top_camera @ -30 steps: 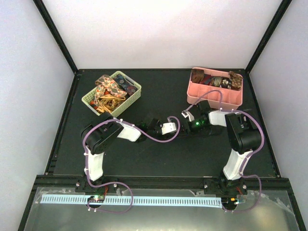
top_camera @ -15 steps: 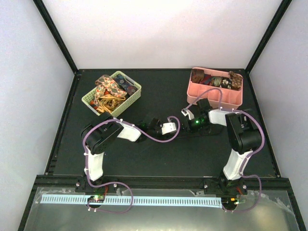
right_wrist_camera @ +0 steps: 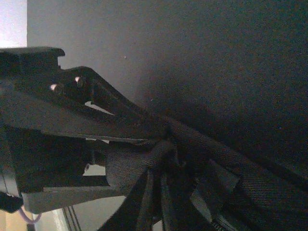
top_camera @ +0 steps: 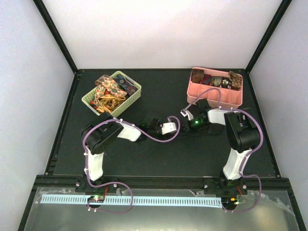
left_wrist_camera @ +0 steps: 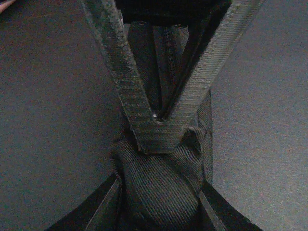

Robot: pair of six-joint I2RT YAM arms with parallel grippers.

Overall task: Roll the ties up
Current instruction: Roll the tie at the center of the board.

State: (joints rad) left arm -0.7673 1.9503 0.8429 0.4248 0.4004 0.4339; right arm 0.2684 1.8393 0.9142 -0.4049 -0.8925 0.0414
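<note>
Left wrist view: left gripper [left_wrist_camera: 159, 127] pointing down at the black mat [left_wrist_camera: 53, 96], the right gripper's two fingers drawn into a narrow V and pinched shut on a black tie [left_wrist_camera: 159, 187]. Ribbed dark cloth bulges in a rounded fold just below the tips, and the left gripper's fingers stand apart at lower left and lower right

Right wrist view: right gripper [right_wrist_camera: 144, 161] comes in from the bottom edge, jaws close together, with a bunched fold of the same black tie [right_wrist_camera: 250, 185] caught between them. The rest of the cloth lies crumpled on the mat to the right

Top external view: both arms reach inward and meet near the middle of the table. The tie is barely distinguishable there, dark on dark. Green basket [top_camera: 136, 91] at far left holds loose ties [top_camera: 108, 89] in a paisley heap. Pink bin [top_camera: 211, 98] at far right holds coiled ties [top_camera: 216, 81] along its back
</note>
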